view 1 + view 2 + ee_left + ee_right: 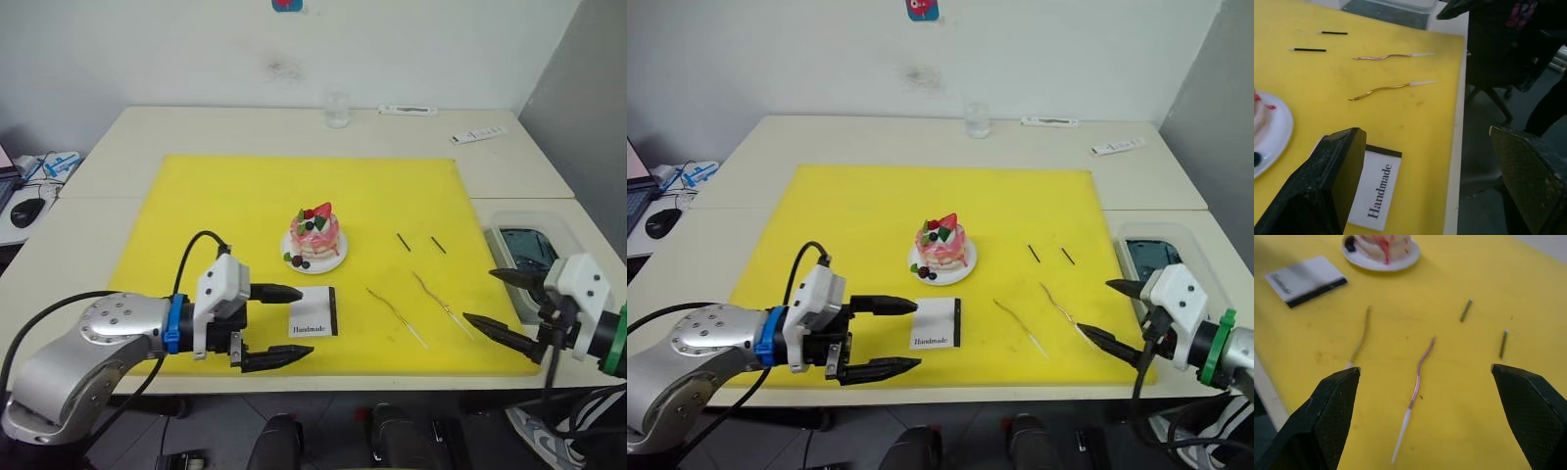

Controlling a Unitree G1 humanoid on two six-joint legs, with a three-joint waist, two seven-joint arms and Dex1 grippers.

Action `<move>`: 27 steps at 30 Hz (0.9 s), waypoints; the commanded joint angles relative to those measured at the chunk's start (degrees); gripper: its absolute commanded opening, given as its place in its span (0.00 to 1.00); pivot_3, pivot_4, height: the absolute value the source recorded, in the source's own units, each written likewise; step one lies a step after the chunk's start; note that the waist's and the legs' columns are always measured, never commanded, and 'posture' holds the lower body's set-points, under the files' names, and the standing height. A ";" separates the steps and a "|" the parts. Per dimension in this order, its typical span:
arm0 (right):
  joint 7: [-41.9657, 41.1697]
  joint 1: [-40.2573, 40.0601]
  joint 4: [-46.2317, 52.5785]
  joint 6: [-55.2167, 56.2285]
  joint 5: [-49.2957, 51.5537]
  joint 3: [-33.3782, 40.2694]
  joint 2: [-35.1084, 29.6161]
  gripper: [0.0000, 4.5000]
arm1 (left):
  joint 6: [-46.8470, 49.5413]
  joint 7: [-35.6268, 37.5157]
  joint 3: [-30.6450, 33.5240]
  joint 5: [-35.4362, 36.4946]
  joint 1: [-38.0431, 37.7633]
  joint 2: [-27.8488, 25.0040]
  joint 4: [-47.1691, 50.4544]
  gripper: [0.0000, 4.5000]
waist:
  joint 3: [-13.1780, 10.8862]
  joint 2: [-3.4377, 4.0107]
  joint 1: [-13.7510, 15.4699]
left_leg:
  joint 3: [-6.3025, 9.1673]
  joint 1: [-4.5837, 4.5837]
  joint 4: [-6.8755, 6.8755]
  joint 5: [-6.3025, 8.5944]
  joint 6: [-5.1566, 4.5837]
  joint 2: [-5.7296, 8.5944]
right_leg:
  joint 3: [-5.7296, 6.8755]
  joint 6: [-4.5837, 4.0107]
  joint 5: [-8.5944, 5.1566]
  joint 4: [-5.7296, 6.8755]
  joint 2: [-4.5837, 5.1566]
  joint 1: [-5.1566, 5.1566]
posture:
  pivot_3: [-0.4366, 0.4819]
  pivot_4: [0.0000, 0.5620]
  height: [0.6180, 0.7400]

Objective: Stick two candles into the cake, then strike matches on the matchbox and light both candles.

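Note:
The pink cake (314, 233) sits on its white plate (335, 261) in the middle of the yellow mat (225, 206). In front of it lies the white matchbox (313, 312). Two wavy candles (397, 316) (441, 305) lie flat to its right, with two short dark matches (403, 241) (438, 245) behind them. My left gripper (304, 323) is open just left of the matchbox, holding nothing. At the mat's right edge my right gripper (480, 297) is open and empty, facing the candles (1420, 369) (1361, 338).
A clear glass (337, 110) and two white flat items (409, 111) (477, 135) stand along the table's far edge. A clear tub (524, 250) sits to the right of the mat. A mouse (27, 211) lies on a side desk at the left.

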State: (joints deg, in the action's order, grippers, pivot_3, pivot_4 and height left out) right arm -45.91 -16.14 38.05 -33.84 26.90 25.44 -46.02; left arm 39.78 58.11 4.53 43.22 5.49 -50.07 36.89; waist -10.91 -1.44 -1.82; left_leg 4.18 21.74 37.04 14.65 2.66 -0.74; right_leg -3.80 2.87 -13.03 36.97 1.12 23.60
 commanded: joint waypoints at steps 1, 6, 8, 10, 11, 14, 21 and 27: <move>1.87 -1.36 0.52 2.12 -1.56 -0.30 1.68 1.00 | -0.05 0.03 -1.17 1.59 2.14 0.80 1.22 0.99 | 0.00 0.00 -0.01 | -0.01 0.00 -0.01 0.00 0.00 0.00 | -0.02 0.00 0.00 0.00 0.00 0.00 | 0.48 0.27 1.00; 2.64 -4.00 -2.87 6.24 -5.03 -4.90 4.63 1.00 | 0.42 -0.21 -4.24 1.85 5.70 2.63 0.04 0.99 | 0.01 0.00 -0.06 | 0.01 -0.03 -0.01 0.00 0.00 -0.03 | -0.01 0.00 0.00 0.01 -0.05 -0.01 | 0.48 0.27 1.00; 2.89 -4.44 -3.90 7.43 -6.01 -6.36 5.38 1.00 | 0.54 -0.23 -4.58 2.07 5.91 2.85 0.10 0.99 | 0.01 -0.01 -0.11 | -0.02 -0.02 -0.02 0.00 0.00 -0.02 | -0.06 0.00 0.00 0.01 -0.05 -0.01 | 0.48 0.27 1.00; 3.49 -4.28 -4.89 8.01 -6.64 -7.35 6.19 1.00 | 0.53 -0.20 -4.69 2.02 5.84 2.92 0.16 0.99 | 0.01 -0.01 -0.09 | -0.01 -0.02 -0.04 0.00 0.00 -0.03 | -0.04 0.00 0.00 0.00 -0.05 0.00 | 0.48 0.27 1.00; 3.80 -4.03 -5.80 8.73 -7.38 -8.04 6.53 1.00 | 0.57 -0.20 -4.71 2.00 5.82 2.97 0.18 0.99 | 0.01 0.00 -0.08 | 0.00 -0.01 -0.04 0.00 0.00 -0.03 | -0.04 -0.01 0.00 0.00 -0.05 0.00 | 0.48 0.27 1.00; 4.95 -2.77 -8.40 9.94 -8.74 -9.90 7.85 1.00 | 0.65 -0.15 -4.75 1.89 5.86 3.13 0.12 0.99 | 0.00 -0.01 -0.08 | 0.00 0.00 -0.03 0.00 0.00 -0.02 | -0.04 -0.01 0.00 -0.01 -0.05 0.00 | 0.48 0.27 1.00; 5.06 -3.51 -10.95 10.20 -8.83 -11.02 9.11 0.92 | 0.60 -0.12 -4.65 1.61 5.98 3.07 0.02 1.00 | 0.01 -0.01 -0.05 | 0.02 -0.02 -0.03 0.00 0.00 -0.02 | -0.04 -0.01 0.00 0.01 -0.06 0.00 | 0.48 0.27 1.00; 4.84 -4.94 -10.79 11.49 -9.36 -11.76 8.77 0.48 | 0.79 -0.42 -4.56 1.59 6.00 3.06 -0.06 1.00 | 0.01 -0.02 -0.04 | 0.02 -0.01 -0.01 0.00 0.00 -0.01 | -0.06 0.00 0.00 -0.02 -0.05 -0.03 | 0.48 0.27 1.00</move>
State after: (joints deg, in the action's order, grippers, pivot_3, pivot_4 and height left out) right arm -41.44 -20.45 27.46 -22.33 18.28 13.18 -36.97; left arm 40.86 57.97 -0.37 44.23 10.81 -47.00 36.13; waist -10.90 -1.46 -1.85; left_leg 4.20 21.73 37.04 14.65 2.66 -0.75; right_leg -3.86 2.87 -13.03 36.94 1.08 23.57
